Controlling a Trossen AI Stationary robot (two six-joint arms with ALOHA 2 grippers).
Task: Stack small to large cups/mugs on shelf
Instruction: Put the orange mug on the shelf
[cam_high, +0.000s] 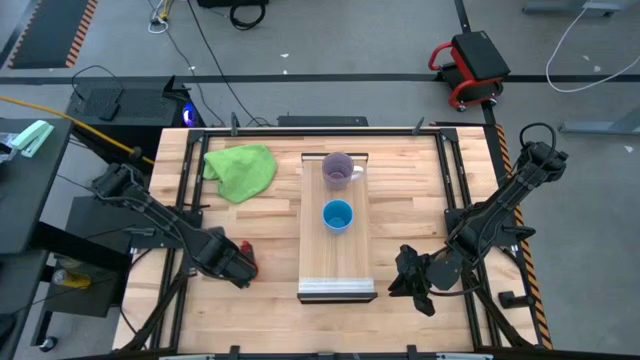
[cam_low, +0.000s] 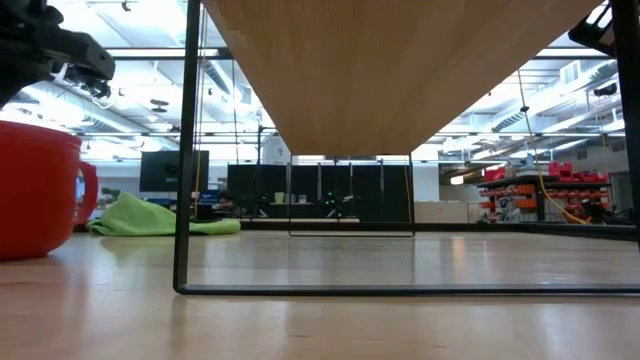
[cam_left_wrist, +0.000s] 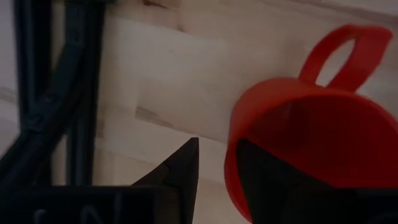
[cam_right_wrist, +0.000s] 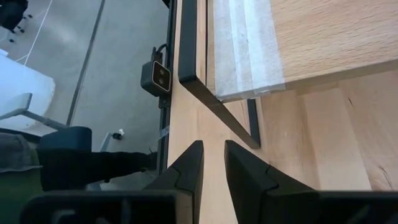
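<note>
Okay, your left gripper (cam_high: 243, 262) is down at the near-left part of the table (cam_high: 270, 275), and its fingers (cam_left_wrist: 180, 171) straddle the rim of the red mug (cam_left_wrist: 311, 130): one finger outside the wall, the other inside the cup. They aren't clamped on the rim yet, and the wrist view crops too tight for you to be sure of contact. In the low view the red mug sits upright on the table, handle toward the green cloth (cam_low: 160, 217).

Your shelf (cam_high: 337, 262) runs down the middle of the table, grey strip at the near end. On it you've got the purple mug (cam_high: 338, 170) at the far end and the blue cup (cam_high: 337, 215) just nearer, apart from each other, both upright and open side up.

Your right gripper (cam_high: 408, 283) hovers near the shelf's near-right corner, fingers (cam_right_wrist: 186, 165) slightly parted with nothing between them.
</note>
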